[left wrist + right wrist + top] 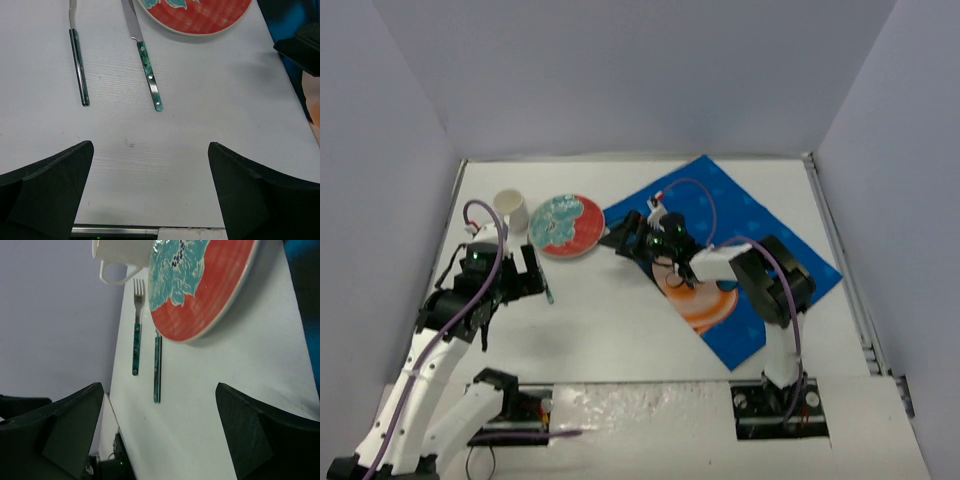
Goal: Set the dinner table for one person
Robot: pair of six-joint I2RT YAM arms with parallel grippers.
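Note:
The white dinner table (620,330) carries a red and teal plate (567,224) with a white cup (510,207) to its left. A green-handled fork (78,65) and knife (150,75) lie side by side left of the plate (200,15). The left arm hides the fork in the top view. My left gripper (535,272) is open and empty, above bare table just short of the handles (150,145). My right gripper (620,235) is open and empty right of the plate (159,385). The right wrist view shows the plate (200,285), cup (122,255), fork (136,330) and knife (157,365).
A blue placemat (740,250) with an orange cartoon figure lies askew on the right half of the table, under the right arm. Pale lavender walls (620,70) enclose the table on three sides. The arm bases stand at the near edge.

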